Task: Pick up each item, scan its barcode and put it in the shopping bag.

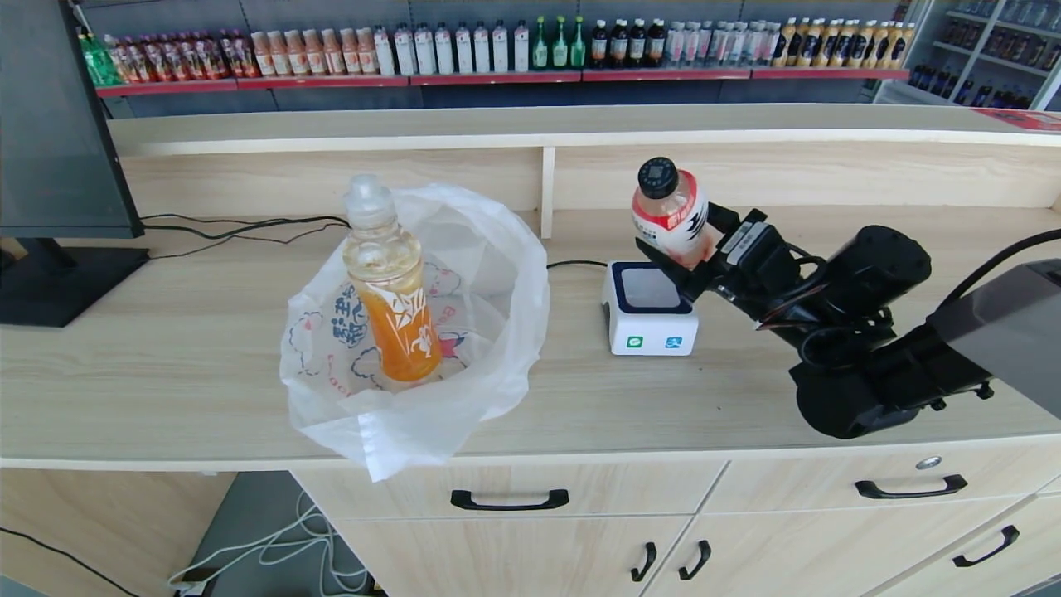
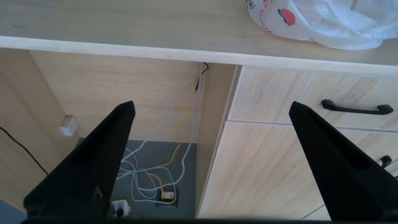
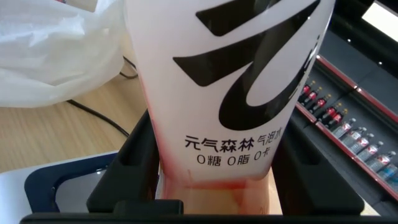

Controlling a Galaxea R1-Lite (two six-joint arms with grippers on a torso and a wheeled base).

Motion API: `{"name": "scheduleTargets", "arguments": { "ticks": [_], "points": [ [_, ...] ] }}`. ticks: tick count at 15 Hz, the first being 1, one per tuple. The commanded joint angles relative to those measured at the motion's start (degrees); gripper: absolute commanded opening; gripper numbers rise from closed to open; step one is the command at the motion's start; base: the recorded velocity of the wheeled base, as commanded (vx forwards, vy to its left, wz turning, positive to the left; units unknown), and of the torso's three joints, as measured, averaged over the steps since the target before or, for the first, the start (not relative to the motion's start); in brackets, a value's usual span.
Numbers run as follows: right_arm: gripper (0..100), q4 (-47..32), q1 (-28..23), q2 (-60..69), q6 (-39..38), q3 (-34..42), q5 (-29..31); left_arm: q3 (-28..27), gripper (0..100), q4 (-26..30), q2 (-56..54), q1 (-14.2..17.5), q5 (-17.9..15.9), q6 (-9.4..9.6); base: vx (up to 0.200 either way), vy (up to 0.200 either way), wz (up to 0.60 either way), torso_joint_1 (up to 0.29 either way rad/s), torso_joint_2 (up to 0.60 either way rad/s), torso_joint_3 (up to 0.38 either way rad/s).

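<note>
Bottle (image 1: 668, 209) base hidden in right gripper (image 1: 690, 240), scanner (image 1: 646, 317) corner covered

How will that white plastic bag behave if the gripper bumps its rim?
The shopping bag looks thin and crumpled, so its rim would probably fold, not resist. The orange drink bottle standing inside likely anchors it, though a hard push might tip that tall bottle.

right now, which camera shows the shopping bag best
The head view: the shopping bag stands whole, open on the counter, an orange drink bottle upright inside. The left wrist view catches part of the shopping bag at the counter's edge; the right wrist view, a white fold beyond the gripped bottle.
</note>
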State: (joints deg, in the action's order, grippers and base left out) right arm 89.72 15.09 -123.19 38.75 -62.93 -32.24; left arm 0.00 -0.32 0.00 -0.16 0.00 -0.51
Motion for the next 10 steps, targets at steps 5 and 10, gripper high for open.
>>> {"name": "scheduleTargets", "arguments": {
  "ticks": [5, 10],
  "points": [
    [0, 0.2, 0.2, 0.3, 0.0, 0.8, 0.1, 0.0, 100, 0.1, 0.0, 0.1, 0.0, -0.1, 0.0, 0.0, 0.0, 0.0, 0.0, 0.0],
    [0, 0.3, 0.4, 1.5, -0.2, 4.2, 2.3, 0.0, 100, 0.2, 0.0, 0.0, 0.0, -0.02, 0.0, 0.0, 0.0, 0.0, 0.0, 0.0]
  ]
}}
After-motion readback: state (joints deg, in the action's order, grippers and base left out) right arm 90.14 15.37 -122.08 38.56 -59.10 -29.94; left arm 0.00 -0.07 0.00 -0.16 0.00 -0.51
